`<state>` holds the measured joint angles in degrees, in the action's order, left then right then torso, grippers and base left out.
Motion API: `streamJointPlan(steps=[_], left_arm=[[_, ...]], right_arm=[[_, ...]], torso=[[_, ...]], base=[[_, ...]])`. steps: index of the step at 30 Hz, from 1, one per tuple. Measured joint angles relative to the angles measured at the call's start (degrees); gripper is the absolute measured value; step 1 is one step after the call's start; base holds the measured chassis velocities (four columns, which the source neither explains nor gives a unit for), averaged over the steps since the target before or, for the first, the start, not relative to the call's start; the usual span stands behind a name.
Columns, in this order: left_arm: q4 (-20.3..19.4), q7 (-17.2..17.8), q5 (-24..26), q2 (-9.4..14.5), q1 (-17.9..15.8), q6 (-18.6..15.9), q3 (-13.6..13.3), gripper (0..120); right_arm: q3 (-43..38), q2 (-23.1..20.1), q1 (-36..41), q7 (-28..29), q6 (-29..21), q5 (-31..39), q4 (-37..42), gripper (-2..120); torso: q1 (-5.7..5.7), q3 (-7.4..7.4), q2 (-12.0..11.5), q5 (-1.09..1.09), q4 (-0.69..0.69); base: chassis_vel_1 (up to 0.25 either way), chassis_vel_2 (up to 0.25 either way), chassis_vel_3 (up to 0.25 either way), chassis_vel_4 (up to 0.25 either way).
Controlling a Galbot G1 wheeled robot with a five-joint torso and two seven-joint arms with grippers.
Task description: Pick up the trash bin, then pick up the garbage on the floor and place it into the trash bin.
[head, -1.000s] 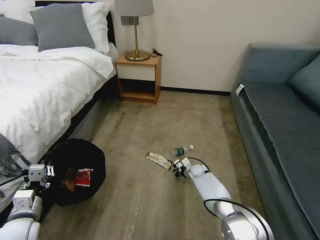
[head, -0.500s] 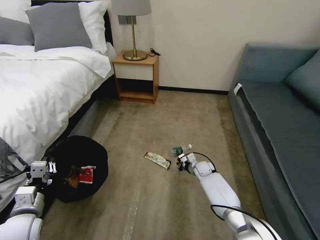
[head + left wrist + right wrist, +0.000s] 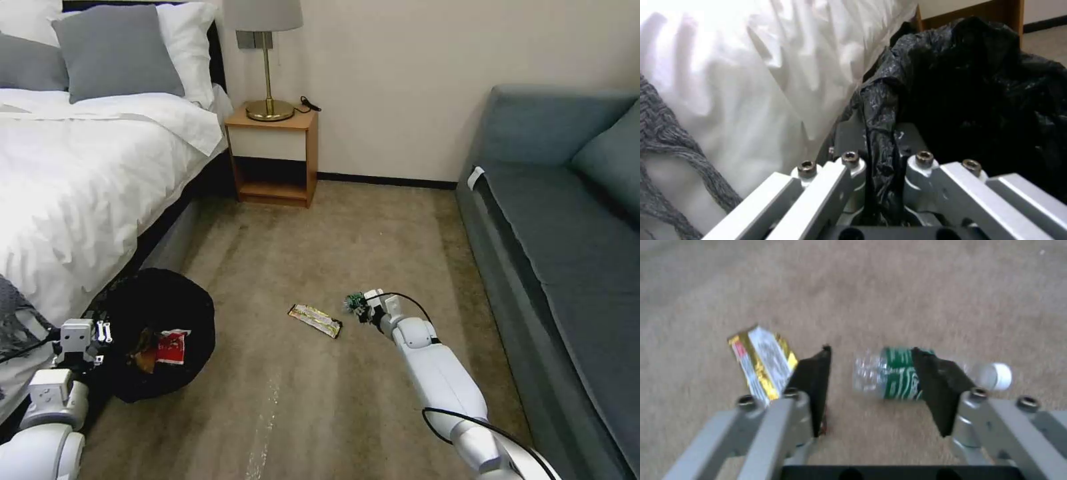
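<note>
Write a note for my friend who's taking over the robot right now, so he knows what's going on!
Left gripper: shut on the trash bin by its black bag rim, beside the bed.
Right gripper: open, low over the floor, above the bottle, still opening.
Done: the red-and-white wrapper and a tan piece lie inside the bin.
Left: the bottle, then the yellow snack wrapper lying next to it.

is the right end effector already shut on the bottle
No, the right end effector is open above the bottle, which lies on the floor, one finger clear of it.
</note>
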<state>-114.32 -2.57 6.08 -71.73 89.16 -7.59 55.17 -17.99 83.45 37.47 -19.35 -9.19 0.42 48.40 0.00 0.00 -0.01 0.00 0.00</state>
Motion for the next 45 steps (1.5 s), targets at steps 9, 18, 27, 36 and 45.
streamJointPlan(steps=[9,18,27,36,45], left_arm=[[0.81,0.21,-0.02,0.44,-0.88,0.01,-0.94,5],[0.94,0.27,-0.24,0.46,-1.06,0.02,-1.67,5],[0.9,0.12,-0.28,0.6,-0.68,0.03,-1.68,5],[1.06,-0.04,-0.51,0.5,-1.1,0.07,-2.21,5],[1.24,-0.12,-0.61,0.33,-1.06,0.24,-2.32,5]], right_arm=[[-1.83,0.59,1.16,3.78,4.42,5.04,1.75,82],[-3.32,0.86,1.56,4.85,5.58,8.45,1.22,100],[-4.17,1.2,0.7,5.11,5.58,8.94,-0.14,100],[-4.56,0.73,0.0,5.23,5.56,9.28,-1.09,100],[-4.75,0.4,-0.25,5.11,5.56,9.79,-1.5,100]], torso=[[0.0,0.0,0.0,0.0,0.0],[0.0,0.0,0.0,0.0,0.0],[0.0,0.0,0.0,0.0,0.0],[0.0,0.0,0.0,0.0,0.0],[0.0,0.0,0.0,0.0,0.0]], base=[[0.0,0.0,0.0,0.0],[0.0,0.0,0.0,0.0],[0.0,0.0,0.0,0.0],[0.0,0.0,0.0,0.0],[0.0,0.0,0.0,0.0]])
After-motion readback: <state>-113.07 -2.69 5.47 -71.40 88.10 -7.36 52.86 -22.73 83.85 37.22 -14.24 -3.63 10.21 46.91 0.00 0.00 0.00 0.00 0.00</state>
